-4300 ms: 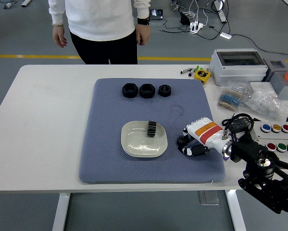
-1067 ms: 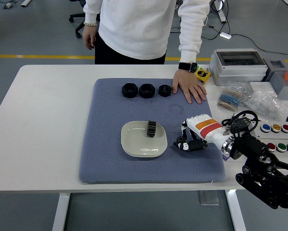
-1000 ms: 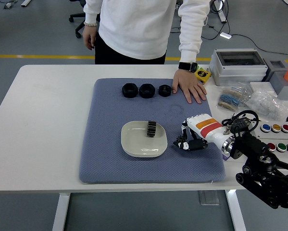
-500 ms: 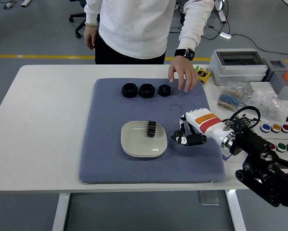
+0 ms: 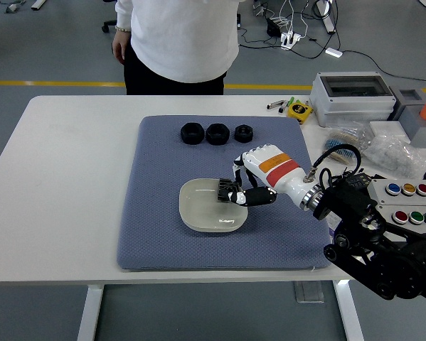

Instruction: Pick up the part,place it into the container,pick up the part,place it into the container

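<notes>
Right robot hand reached in from right, over right rim of white bowl on blue mat. Fingers curled; black gear-like part sat at fingertips inside bowl's right side; could not tell whether grasped. Three black nuts lay in row at mat's far edge. Person stood beyond desk, hands off it.

Right black arm is extended in from the lower right, forearm angled up-left. White right robot hand with orange band is held palm down, fingers curled downward. Whether anything is gripped cannot be told. Left arm is unseen.
</notes>
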